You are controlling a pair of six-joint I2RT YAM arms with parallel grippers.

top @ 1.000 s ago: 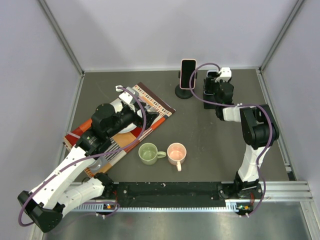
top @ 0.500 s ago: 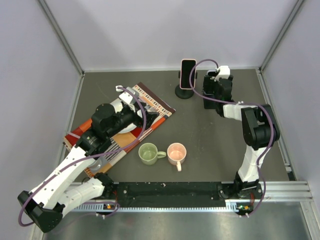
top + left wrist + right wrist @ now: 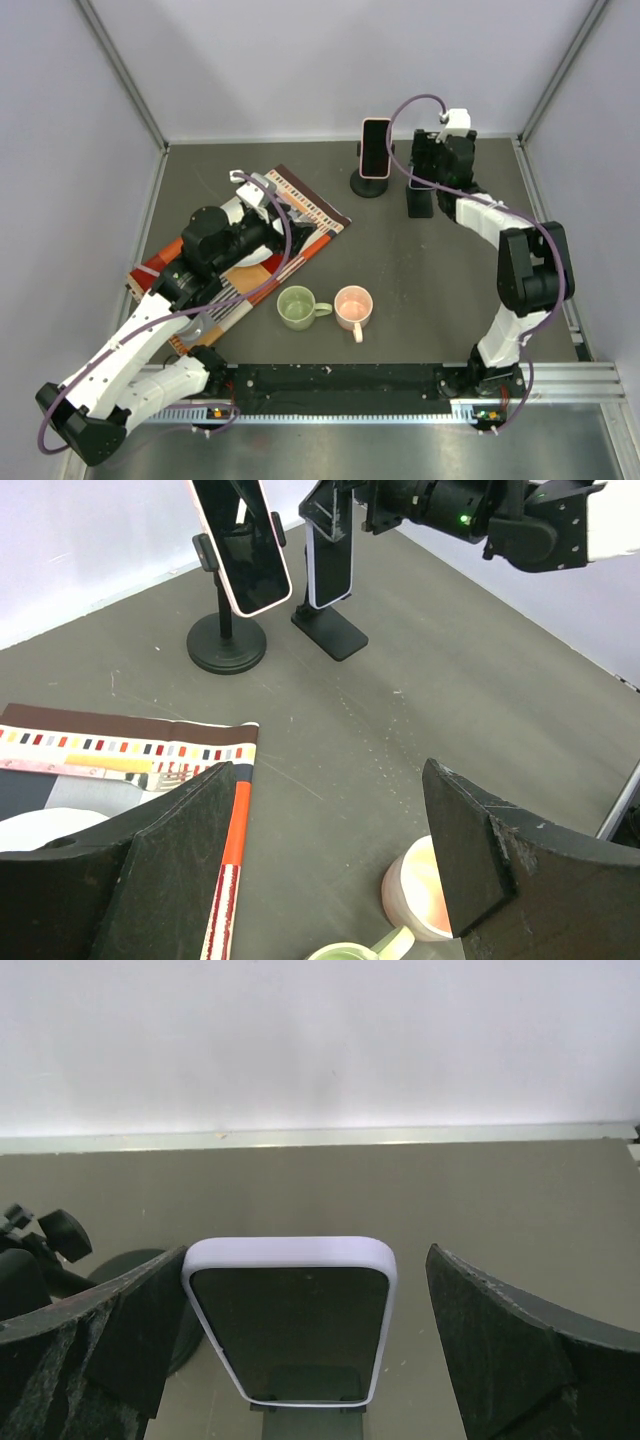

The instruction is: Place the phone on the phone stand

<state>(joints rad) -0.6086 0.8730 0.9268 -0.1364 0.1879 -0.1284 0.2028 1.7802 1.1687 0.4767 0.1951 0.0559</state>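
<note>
A phone in a lavender case (image 3: 290, 1310) leans upright on a black flat-based phone stand (image 3: 305, 1392). It also shows in the left wrist view (image 3: 330, 565) and the top view (image 3: 420, 197). My right gripper (image 3: 300, 1360) is open and straddles the phone from above. Its left finger (image 3: 110, 1350) is close to the phone's edge and its right finger (image 3: 520, 1350) stands clear of it. In the top view the right gripper (image 3: 430, 165) is at the back, right of centre. My left gripper (image 3: 330, 860) is open and empty over the mat edge (image 3: 280, 228).
A pink-cased phone (image 3: 376, 148) sits on a round-based stand (image 3: 368, 185) just left of the black stand. A green mug (image 3: 298, 307) and a pink mug (image 3: 353, 306) stand near the front. A striped mat (image 3: 300, 215) with a white plate lies at the left.
My right gripper has opened wider and lifted a little over the black stand, leaving the lavender phone resting on it. The left arm has not moved.
</note>
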